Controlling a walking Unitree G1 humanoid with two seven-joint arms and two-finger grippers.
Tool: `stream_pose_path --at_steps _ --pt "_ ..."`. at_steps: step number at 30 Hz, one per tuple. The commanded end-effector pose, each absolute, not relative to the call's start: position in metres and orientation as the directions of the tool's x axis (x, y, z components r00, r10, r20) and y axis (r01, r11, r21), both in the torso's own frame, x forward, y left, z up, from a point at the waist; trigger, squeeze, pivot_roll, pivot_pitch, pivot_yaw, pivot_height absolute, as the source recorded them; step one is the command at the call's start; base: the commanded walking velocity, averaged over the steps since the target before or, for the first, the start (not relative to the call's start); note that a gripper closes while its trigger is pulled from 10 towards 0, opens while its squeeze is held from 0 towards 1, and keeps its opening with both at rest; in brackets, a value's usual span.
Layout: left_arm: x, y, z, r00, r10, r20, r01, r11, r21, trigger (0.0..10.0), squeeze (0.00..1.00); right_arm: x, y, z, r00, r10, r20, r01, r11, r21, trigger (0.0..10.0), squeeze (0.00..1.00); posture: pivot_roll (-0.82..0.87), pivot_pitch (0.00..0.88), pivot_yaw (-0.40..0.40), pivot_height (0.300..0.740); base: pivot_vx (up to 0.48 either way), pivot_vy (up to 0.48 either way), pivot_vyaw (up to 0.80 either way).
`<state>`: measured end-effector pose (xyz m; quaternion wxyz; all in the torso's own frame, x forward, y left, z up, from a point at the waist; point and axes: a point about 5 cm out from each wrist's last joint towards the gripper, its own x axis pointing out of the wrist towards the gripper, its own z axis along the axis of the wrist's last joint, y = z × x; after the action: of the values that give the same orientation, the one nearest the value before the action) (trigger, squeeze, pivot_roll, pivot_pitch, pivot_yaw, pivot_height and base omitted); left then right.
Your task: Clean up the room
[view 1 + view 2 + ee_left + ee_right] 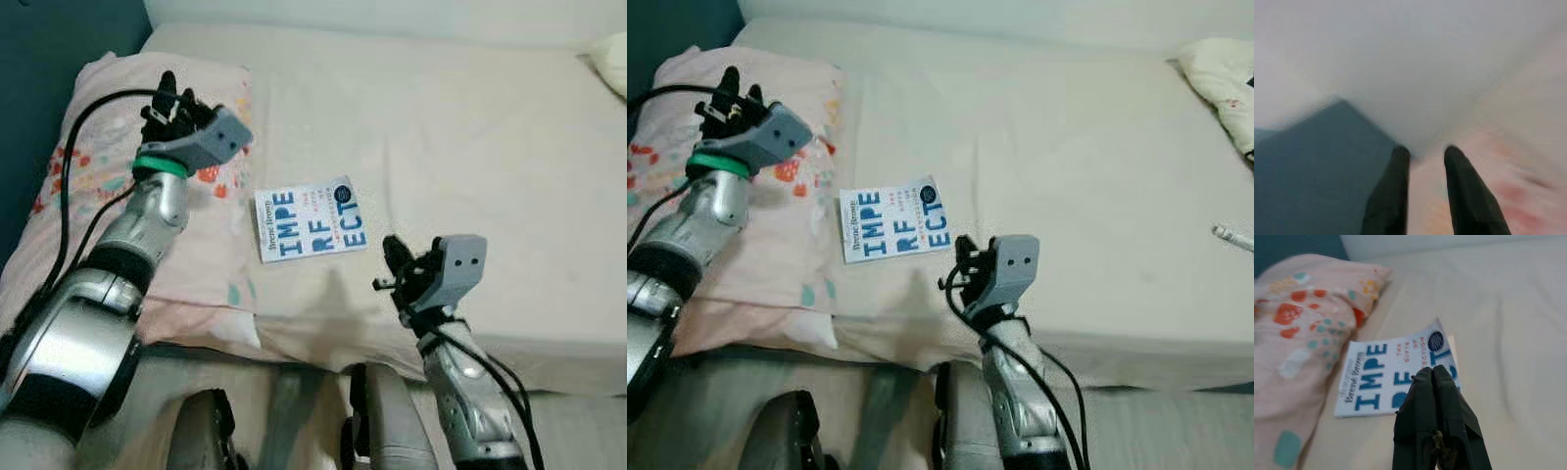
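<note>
A white book with blue letters (311,222) lies flat on the cream bed (460,147), just right of the pink patterned pillow (211,235). My right gripper (394,262) hovers low near the bed's front edge, a little right of and nearer than the book, its fingers (1435,396) pressed together and holding nothing. My left gripper (174,103) is raised over the pillow's far end, pointing toward the wall; its fingers (1400,191) stand slightly apart with nothing between them.
A dark teal headboard (59,39) borders the bed on the left. A pale cushion (1225,78) lies at the far right corner, and a small white pen-like object (1232,236) rests on the right side of the bed.
</note>
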<state>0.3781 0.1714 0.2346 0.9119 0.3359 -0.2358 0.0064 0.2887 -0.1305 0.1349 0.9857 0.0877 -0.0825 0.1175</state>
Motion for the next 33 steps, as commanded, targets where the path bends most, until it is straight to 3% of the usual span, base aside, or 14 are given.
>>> stream_pose_path --at_steps 1,2,4,5,6,8,10,18,26,33 --pt "0.359 0.153 0.245 0.863 -0.245 0.443 0.009 0.882 0.47 10.0 0.0 0.285 -0.136 0.128 0.967 0.201 0.158 -0.225 0.962 0.156 10.0 0.0 -0.06 0.174 0.042 0.596 0.0 0.0 0.0" --pt "0.359 0.153 0.245 0.863 -0.245 0.443 0.009 0.882 0.47 10.0 0.0 0.285 -0.136 0.128 0.967 0.201 0.158 -0.225 0.962 0.156 10.0 0.0 -0.06 0.174 0.042 0.596 0.0 0.0 0.0" --pt "0.325 0.128 0.242 0.872 -0.303 0.385 0.252 0.951 0.177 10.0 0.0 0.288 -0.135 0.13 0.967 0.194 0.168 -0.219 0.964 0.15 10.0 0.0 -0.03 0.166 0.034 0.596 0.0 0.0 0.0" --pt "0.325 0.128 0.242 0.872 -0.303 0.385 0.252 0.951 0.177 10.0 0.0 0.288 -0.135 0.13 0.967 0.194 0.168 -0.219 0.964 0.15 10.0 0.0 -0.03 0.166 0.034 0.596 0.0 0.0 0.0" --pt "0.305 0.105 0.227 0.904 -0.324 0.278 0.369 0.921 -0.128 10.0 0.0 0.293 -0.129 0.143 0.956 0.189 0.225 -0.229 0.959 0.169 10.0 0.0 -0.02 0.158 0.031 0.596 0.0 0.0 0.0" --pt "0.305 0.105 0.227 0.904 -0.324 0.278 0.369 0.921 -0.128 10.0 0.0 0.293 -0.129 0.143 0.956 0.189 0.225 -0.229 0.959 0.169 10.0 0.0 -0.02 0.158 0.031 0.596 0.0 0.0 0.0" --pt "0.306 0.099 0.222 0.925 -0.271 0.265 0.34 0.904 -0.26 10.0 0.0 0.296 -0.128 0.156 0.94 0.182 0.289 -0.24 0.954 0.179 10.0 0.0 -0.02 0.144 0.026 0.604 0.0 0.0 -0.22" --pt "0.323 0.104 0.228 0.924 -0.234 0.303 0.305 0.928 -0.213 10.0 0.0 0.301 -0.137 0.162 0.945 0.121 0.304 -0.175 0.972 0.157 10.0 0.0 -0.03 0.125 0.028 0.626 0.0 0.0 -0.05" --pt "0.324 0.118 0.222 0.97 -0.187 0.157 0.217 0.956 -0.2 10.0 0.0 0.298 -0.143 0.158 0.95 0.109 0.294 -0.159 0.976 0.15 10.0 0.0 -0.06 0.122 0.04 0.654 0.0 0.0 0.0" --pt "0.327 0.115 0.217 0.97 -0.182 0.16 0.21 0.962 -0.177 10.0 0.0 0.298 -0.143 0.156 0.951 0.11 0.288 -0.157 0.977 0.146 10.0 0.0 -0.06 0.12 0.037 0.672 0.0 0.0 0.0"
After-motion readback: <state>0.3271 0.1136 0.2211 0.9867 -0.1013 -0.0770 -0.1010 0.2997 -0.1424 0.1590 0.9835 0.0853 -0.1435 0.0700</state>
